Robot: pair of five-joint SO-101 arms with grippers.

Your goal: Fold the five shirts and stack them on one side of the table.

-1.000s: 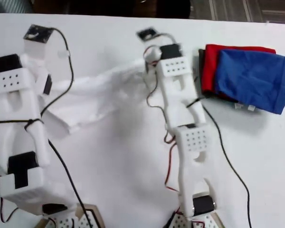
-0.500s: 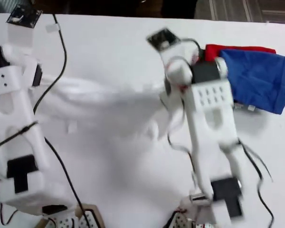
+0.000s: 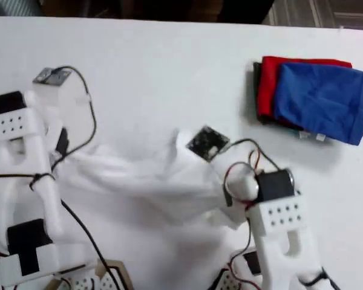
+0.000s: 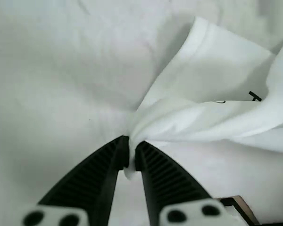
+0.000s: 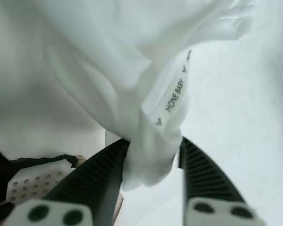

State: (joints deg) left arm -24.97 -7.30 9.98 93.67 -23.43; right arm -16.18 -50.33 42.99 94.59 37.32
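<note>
My left gripper point(image 4: 132, 151) is pinched almost closed on a corner of the white shirt point(image 3: 139, 181). My right gripper point(image 5: 153, 143) stands a little wider, clamped on a thick bunch of the same cloth. The shirt stretches between them across the middle of the table point(image 3: 139, 66). A folded blue shirt point(image 3: 320, 99) lies on a red shirt point(image 3: 267, 84) by the far right corner.
</note>
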